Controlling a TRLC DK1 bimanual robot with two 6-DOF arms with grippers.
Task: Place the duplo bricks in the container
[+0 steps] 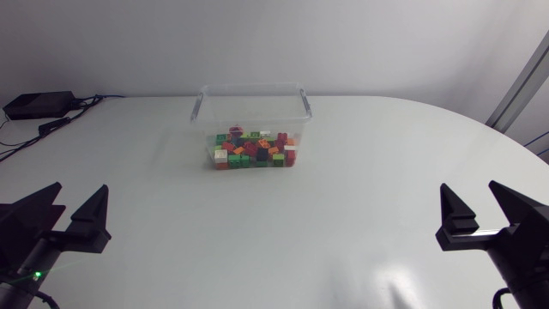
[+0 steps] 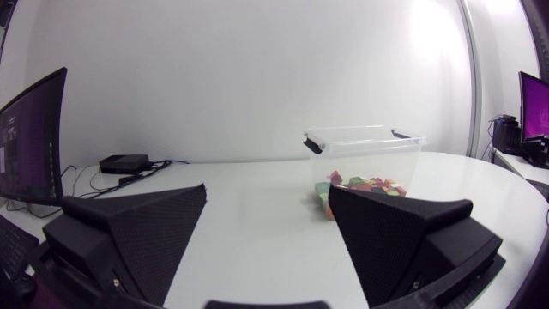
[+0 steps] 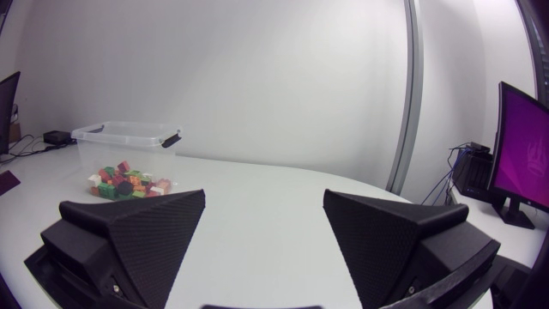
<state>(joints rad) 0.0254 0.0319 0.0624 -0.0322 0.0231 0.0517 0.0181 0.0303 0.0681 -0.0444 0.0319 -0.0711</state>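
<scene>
from where i stand the job looks as good as finished. the clear container (image 1: pixel 202 103) sits toward the far side of the white table (image 1: pixel 369 172), a little left of its middle, with no lid on it and its dark handles at either end. the duplo bricks (image 1: pixel 254 150) lie in a mixed heap of red, green, orange, white and yellow on its floor, piled mostly against the wall nearest the arms. every brick i can make out is inside those walls; i see none lying out on the tabletop in the overhead view, and neither wrist view shows one between the arms and the box. the left gripper (image 1: pixel 81 189) hangs well above the table at the near left edge, well apart from the container, its two wedge fingers spread wide with nothing between them. the right gripper (image 1: pixel 469 189) is at the near right edge, just as far off, fingers likewise parted and holding nothing. both wrist views look across bare table to the box in the distance. my guess is that nothing is left to pick up, unless a brick is hidden somewhere out of these views.
</scene>
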